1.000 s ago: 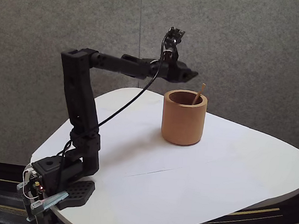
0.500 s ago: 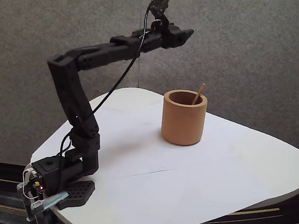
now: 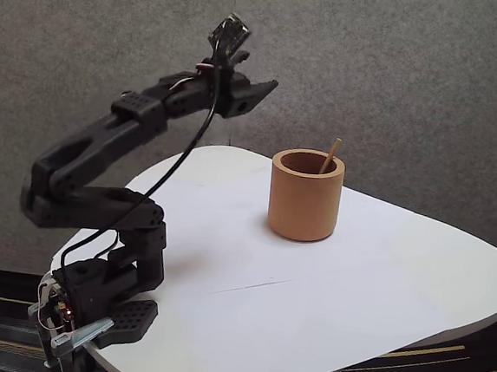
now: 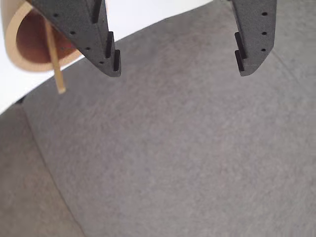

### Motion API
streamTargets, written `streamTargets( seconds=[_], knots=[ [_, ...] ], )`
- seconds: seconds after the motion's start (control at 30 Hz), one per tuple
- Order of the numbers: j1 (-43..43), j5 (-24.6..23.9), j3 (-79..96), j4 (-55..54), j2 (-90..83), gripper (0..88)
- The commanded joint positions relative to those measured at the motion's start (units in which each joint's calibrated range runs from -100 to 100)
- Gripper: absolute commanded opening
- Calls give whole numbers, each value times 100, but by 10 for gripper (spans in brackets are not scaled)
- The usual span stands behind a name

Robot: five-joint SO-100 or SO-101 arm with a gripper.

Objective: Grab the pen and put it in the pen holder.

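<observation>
- One arm base [image 3: 104, 300] stands nearest the fixed camera, clamped at the corner of the white table [image 3: 378, 293]; its links fold low and back, which suits a withdrawal posture well clear of the work area.
- The black cable [image 3: 167, 174] hangs slack from the wrist down to the base.
- The gripper [image 3: 261, 90] sits raised, well apart from the cup and to its left in the fixed view. Jaws stand wide apart and carry nothing; in the wrist view the gripper [image 4: 177, 64] frames only grey wall [image 4: 187, 158] between its fingers.
- The pen holder [image 3: 306, 195] stands upright on the table, mid-depth.
- The pen [image 3: 330, 156] rests inside the holder, leaning on the far right rim with its tip above the lip. Judgement: placement is complete.
- The wrist view adds the pen [image 4: 53, 57] crossing the holder's dark interior [image 4: 29, 42]; the fixed view supplies arm posture and the table layout.
- Farthest: the grey felt wall [image 3: 415, 79].
</observation>
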Motion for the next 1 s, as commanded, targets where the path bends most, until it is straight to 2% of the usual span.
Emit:
streamTargets(
  seconds=[0.0,0.2,0.33,0.5,0.7,0.97],
  knots=[
    [254,-815,749,780,-1204,331],
    [715,-2042,1453,2797,-2367,331],
    [847,-2731,1616,4246,-2465,330],
    [847,-3432,2229,5093,-2497,330],
    [855,-3869,3005,5220,-2505,330],
    [847,-3947,3466,5220,-2505,330]
  ],
)
